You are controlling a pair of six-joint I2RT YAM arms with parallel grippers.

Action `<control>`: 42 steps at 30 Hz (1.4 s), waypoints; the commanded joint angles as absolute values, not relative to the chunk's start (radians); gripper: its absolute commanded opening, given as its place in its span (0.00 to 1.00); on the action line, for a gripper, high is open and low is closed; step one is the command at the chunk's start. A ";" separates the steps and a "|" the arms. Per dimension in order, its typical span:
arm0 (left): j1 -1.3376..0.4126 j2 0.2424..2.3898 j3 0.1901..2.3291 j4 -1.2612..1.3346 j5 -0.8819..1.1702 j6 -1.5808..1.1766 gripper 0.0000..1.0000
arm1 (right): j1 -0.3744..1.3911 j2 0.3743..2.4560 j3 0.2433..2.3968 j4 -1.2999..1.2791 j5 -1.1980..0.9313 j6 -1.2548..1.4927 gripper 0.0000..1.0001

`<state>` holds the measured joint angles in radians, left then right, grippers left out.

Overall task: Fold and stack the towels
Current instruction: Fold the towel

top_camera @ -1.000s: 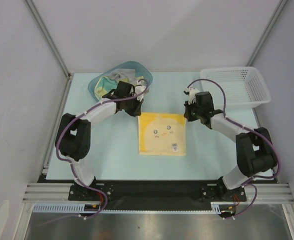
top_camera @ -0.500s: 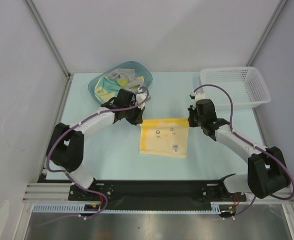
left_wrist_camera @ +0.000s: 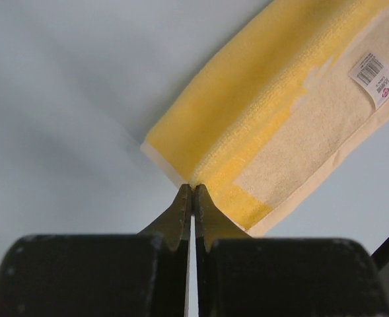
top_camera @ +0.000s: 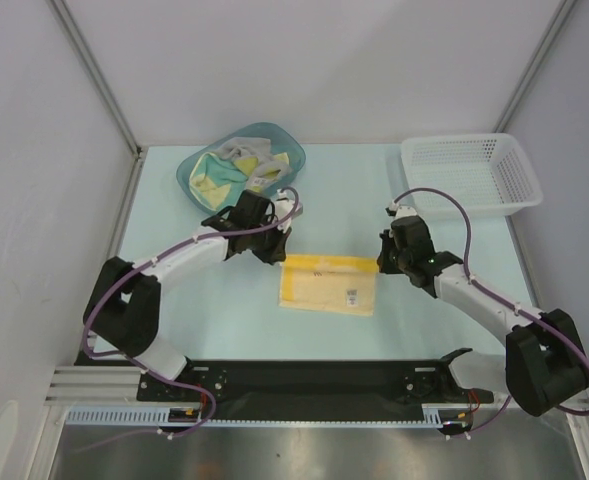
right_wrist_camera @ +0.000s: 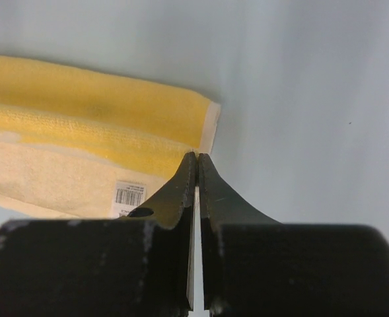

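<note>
On the pale table (top_camera: 204, 320), a bright yellow towel (top_camera: 326, 285) lies stretched between the two grippers. Its far part is doubled over toward the near edge, and a white tag (top_camera: 352, 294) shows on the paler near part. The left gripper (top_camera: 278, 254) has its fingers pressed together on the fold's left corner; the left wrist view shows the tips meeting right at the cloth. The right gripper (top_camera: 381, 264) is likewise clamped tight on the fold's right corner. Beyond the left gripper sits a teal tub (top_camera: 181, 172) holding crumpled towels (top_camera: 224, 172). Beyond the right gripper, off to its right, stands a white mesh basket (top_camera: 474, 175).
</note>
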<state>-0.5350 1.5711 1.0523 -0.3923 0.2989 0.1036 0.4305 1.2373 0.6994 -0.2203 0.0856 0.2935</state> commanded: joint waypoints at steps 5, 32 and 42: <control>-0.540 1.499 1.016 -0.468 0.255 0.091 0.00 | 0.498 1.216 0.658 -0.331 0.182 0.409 0.00; -0.635 1.523 0.937 -0.560 0.195 0.029 0.02 | 0.534 1.091 0.500 -0.328 0.077 0.515 0.00; -0.640 1.532 0.940 -0.589 0.216 0.008 0.14 | 0.535 1.048 0.506 -0.388 0.049 0.537 0.09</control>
<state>-0.6392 1.5242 0.9478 -0.5400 0.2466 0.0227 0.5358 1.0630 0.5102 -0.3317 0.0265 0.5293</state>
